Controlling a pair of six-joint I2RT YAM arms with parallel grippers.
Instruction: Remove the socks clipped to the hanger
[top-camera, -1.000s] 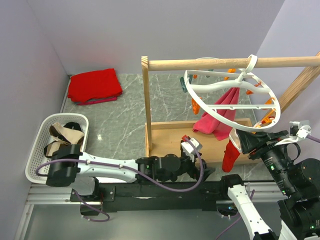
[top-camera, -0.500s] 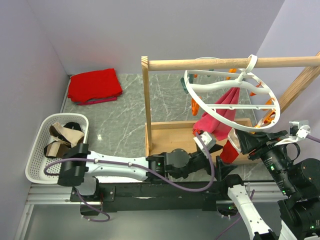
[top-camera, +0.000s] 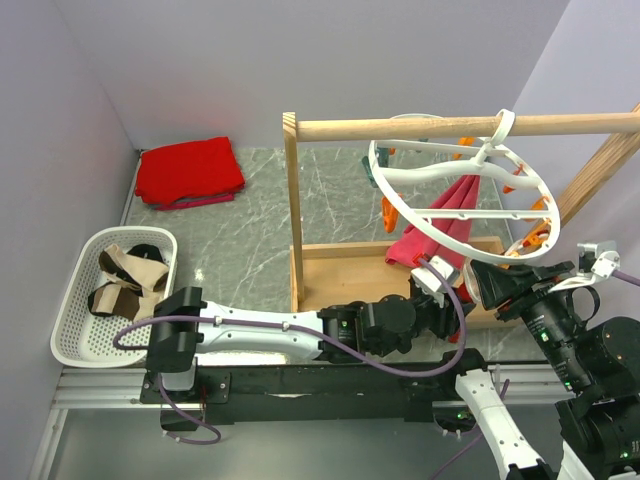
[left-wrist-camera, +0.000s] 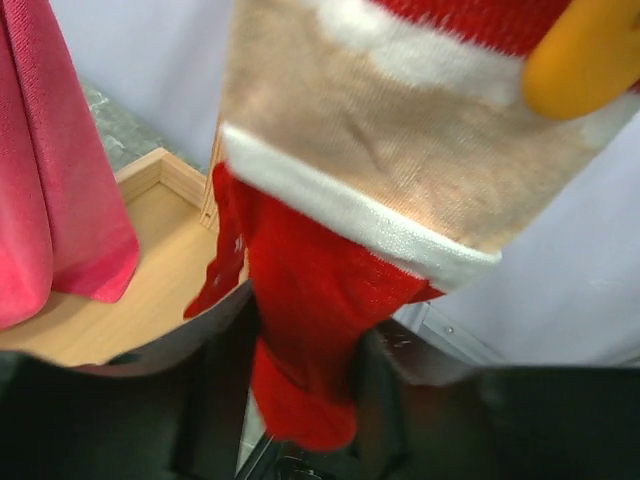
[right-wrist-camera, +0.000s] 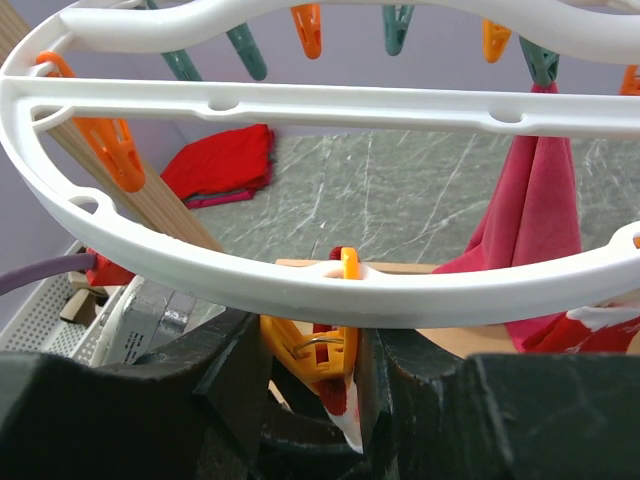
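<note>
Reached farther right with the left arm over the last second, bringing the left gripper (left-wrist-camera: 300, 420) in under the near rim of the hanger (right-wrist-camera: 300, 290) and narrowing its jaws from wide. Now straddling the toe of the red-and-white sock (left-wrist-camera: 300, 330), one finger on each side; cannot tell whether already pinching the fabric or just short of it. Just above, clamped with the right gripper (right-wrist-camera: 315, 385) on the orange peg (right-wrist-camera: 315, 345) that clips this same sock to the rim.

Step in hand, by judgement: freeing this one sock, peg squeezed from above, toe taken from below. Next: finish closing on the toe, make sure of the peg being spread, then draw straight down and away, gently, to avoid tugging the ring along the wooden rail (top-camera: 400, 128).

Off to the near left, brown-and-cream and black socks (top-camera: 125, 280) lying in the white basket (top-camera: 75, 335). Farther in, pink cloth (top-camera: 440, 235) still pegged and hanging. Farthest back on the desk (top-camera: 250, 220), folded red cloth (top-camera: 190, 172).
</note>
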